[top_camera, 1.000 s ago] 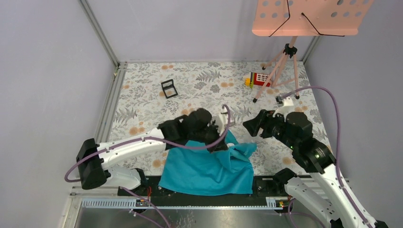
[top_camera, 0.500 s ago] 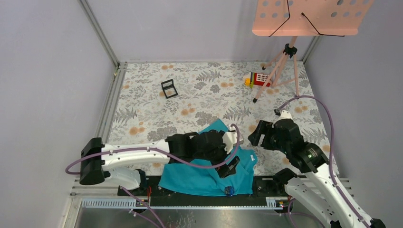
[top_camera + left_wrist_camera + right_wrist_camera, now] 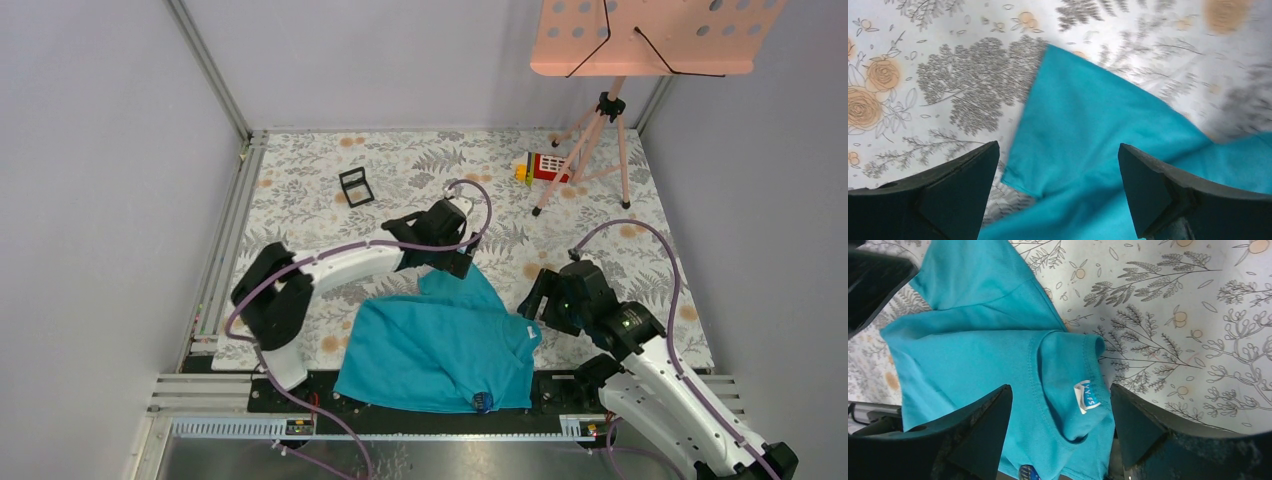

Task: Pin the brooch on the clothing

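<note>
Right wrist: brooch (image 3: 1027, 473) beside left pincer

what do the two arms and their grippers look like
The left arm and right arm have white link shells with black joints and black wrist housings. A thin purple cable loops along each. The left gripper and right gripper each have two blunt, matte-black, wedge-shaped fingers.
</note>
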### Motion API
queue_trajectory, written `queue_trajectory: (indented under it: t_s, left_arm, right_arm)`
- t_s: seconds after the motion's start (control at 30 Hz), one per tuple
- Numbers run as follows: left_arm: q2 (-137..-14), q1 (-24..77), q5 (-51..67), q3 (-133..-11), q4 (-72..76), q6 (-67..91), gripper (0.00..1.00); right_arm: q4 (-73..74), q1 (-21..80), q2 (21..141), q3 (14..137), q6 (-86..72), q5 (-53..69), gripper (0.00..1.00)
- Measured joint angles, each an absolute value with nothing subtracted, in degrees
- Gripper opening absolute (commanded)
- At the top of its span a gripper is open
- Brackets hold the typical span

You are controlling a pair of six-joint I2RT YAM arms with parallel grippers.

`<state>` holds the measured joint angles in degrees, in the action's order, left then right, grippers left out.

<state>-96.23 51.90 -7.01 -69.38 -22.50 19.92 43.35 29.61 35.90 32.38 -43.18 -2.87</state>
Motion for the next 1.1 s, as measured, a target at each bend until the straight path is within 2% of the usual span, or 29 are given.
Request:
queue_trajectory:
  t_s: [0.23, 0.47, 0.67, 0.97, 1.03, 1.1]
  left_arm:
    - [-110.24, 49.01, -10.79, -81.65, -25.54, 18.13, 0.99]
    - [-116.03, 48.34, -10.61, -87.44, -26.11, 17.8, 0.97]
    - [-118.87, 48.18, -9.39, -87.64, -26.65, 18.55, 0.73]
    - [-120.92, 48.86, -8.14, -87.79, -26.61, 19.07, 0.62]
    - [-121.23, 49.21, -8.19, -88.14, -26.52, 19.05, 0.51]
    - [-121.67, 49.67, -8.19, -88.64, -26.35, 18.98, 0.34]
  right_arm:
    - [40.4, 29.61, 35.38, 29.36, -45.56, -1.85, 0.78]
    - [38.81, 29.61, 36.45, 25.39, -47.05, -1.26, 0.78]
    - [36.53, 29.61, 39.27, 24.69, -47.03, -0.8, 0.76]
    - [33.52, 29.61, 40.05, 23.2, -47.35, -0.38, 0.74]
    - [33.41, 29.61, 40.07, 22.83, -47.46, -0.47, 0.74]
    - [33.19, 29.61, 39.81, 22.24, -47.48, -0.6, 0.72]
